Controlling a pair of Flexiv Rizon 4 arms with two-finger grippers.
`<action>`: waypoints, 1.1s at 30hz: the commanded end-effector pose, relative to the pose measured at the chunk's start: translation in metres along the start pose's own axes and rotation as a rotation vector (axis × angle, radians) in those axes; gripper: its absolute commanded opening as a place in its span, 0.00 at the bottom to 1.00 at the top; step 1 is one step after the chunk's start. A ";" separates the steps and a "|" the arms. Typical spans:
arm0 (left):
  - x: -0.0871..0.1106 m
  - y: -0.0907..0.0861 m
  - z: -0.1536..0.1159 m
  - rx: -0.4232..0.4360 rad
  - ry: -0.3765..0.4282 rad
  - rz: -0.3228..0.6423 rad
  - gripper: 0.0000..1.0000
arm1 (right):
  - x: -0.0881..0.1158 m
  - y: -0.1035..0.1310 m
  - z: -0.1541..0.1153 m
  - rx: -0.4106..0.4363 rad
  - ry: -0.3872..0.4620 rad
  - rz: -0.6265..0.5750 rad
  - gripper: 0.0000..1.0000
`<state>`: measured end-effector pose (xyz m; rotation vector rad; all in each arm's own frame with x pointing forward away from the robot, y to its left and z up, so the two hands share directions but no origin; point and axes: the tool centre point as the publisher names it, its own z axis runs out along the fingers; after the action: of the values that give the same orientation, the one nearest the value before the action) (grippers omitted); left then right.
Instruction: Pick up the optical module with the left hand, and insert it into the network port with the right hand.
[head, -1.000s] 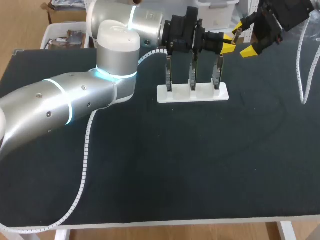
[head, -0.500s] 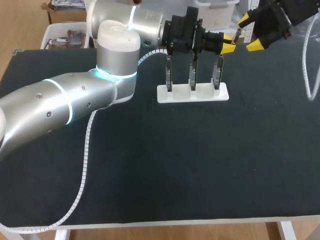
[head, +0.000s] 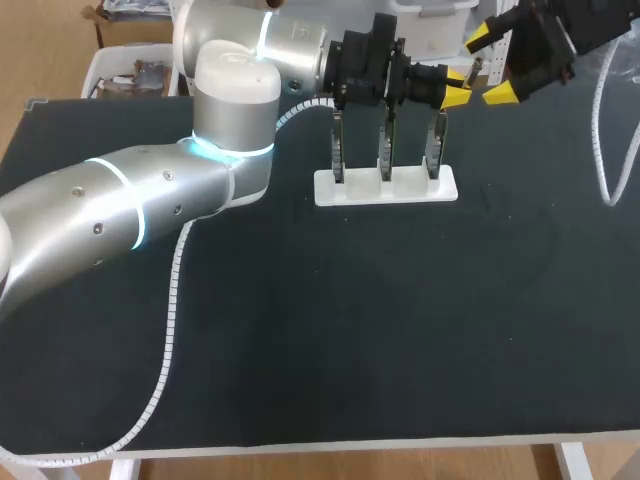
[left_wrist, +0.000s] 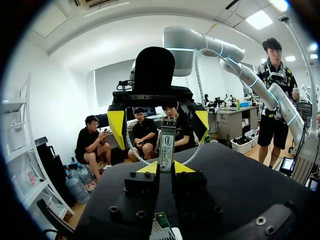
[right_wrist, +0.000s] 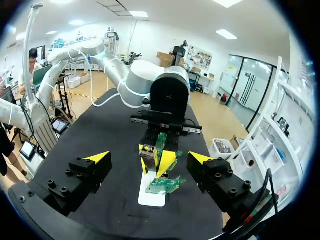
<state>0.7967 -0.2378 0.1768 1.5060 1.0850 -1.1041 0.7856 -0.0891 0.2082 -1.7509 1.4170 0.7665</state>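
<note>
Nearest you is the black table (head: 400, 340), with a white coiled cable (head: 170, 330) trailing across it beneath your left arm (head: 130, 200). Further back, a white stand (head: 386, 187) sits on the table and holds three boards (head: 385, 150) upright in a row. You cannot tell from here which of them carries the port.

Above the stand's right end, your left gripper (head: 458, 87) is clamped on the optical module (left_wrist: 166, 145), with one yellow tip against each side. The module is a slim silver metal bar with a printed label on its face, and it sticks out past the fingertips, up in the air and clear of the table.

Just beyond it, over the table's far edge, your right gripper (head: 490, 66) faces the module. Its fingers are spread wide on either side and grip nothing.
</note>
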 end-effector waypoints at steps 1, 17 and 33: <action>-0.001 0.000 0.000 0.000 0.002 0.000 0.00 | -0.004 -0.006 0.005 -0.008 -0.005 -0.012 1.00; -0.001 0.000 0.000 0.000 0.002 0.000 0.00 | -0.010 -0.008 0.007 -0.001 -0.013 -0.027 1.00; -0.001 0.000 0.000 0.000 0.002 0.000 0.00 | -0.010 -0.008 0.007 -0.001 -0.013 -0.027 1.00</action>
<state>0.7967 -0.2377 0.1768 1.5060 1.0850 -1.1041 0.7911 -0.0770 0.2138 -1.7587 1.3820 0.7628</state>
